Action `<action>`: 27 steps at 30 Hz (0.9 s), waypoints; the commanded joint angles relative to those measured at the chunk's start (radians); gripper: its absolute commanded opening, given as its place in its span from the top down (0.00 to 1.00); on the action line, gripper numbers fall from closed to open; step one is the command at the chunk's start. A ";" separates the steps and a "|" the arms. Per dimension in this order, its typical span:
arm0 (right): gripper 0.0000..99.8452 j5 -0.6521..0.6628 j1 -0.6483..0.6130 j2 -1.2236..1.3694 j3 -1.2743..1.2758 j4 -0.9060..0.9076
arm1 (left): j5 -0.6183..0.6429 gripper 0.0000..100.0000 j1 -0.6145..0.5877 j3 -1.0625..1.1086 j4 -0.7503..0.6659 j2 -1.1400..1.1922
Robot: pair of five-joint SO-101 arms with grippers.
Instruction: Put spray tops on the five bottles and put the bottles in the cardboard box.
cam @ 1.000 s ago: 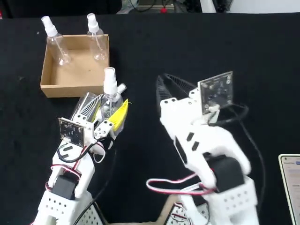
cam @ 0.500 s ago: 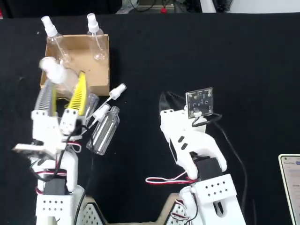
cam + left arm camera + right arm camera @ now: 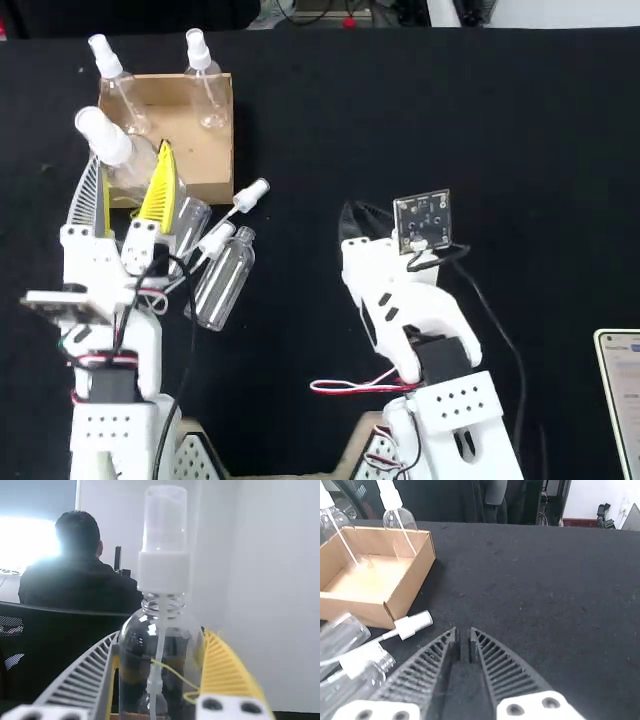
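Now, left gripper (image 3: 130, 165): clamped on the capped spray bottle (image 3: 159, 645), upright above the cardboard box's (image 3: 205, 160) near edge.
Right gripper (image 3: 463, 644): closed on nothing, above the table (image 3: 560, 580).
Next move: we'd carry it inward, lower to the box's floor, then release.

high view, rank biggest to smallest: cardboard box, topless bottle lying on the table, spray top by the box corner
1. cardboard box, clearly largest
2. topless bottle
3. spray top, smallest
All rest on the table, so nearness to the camera barely skews this.
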 commanded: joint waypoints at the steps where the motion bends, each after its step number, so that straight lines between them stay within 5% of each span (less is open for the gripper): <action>1: 0.97 -0.002 0.012 -0.038 -0.002 -0.031 | 0.000 0.93 -0.013 -0.101 -0.204 0.256; 8: 0.97 -0.002 0.012 -0.038 -0.002 -0.031 | 0.000 0.93 -0.015 -0.157 -0.500 0.671; 27: 0.97 0.006 0.014 -0.038 -0.001 -0.031 | 0.000 0.92 -0.064 -0.756 -0.516 1.593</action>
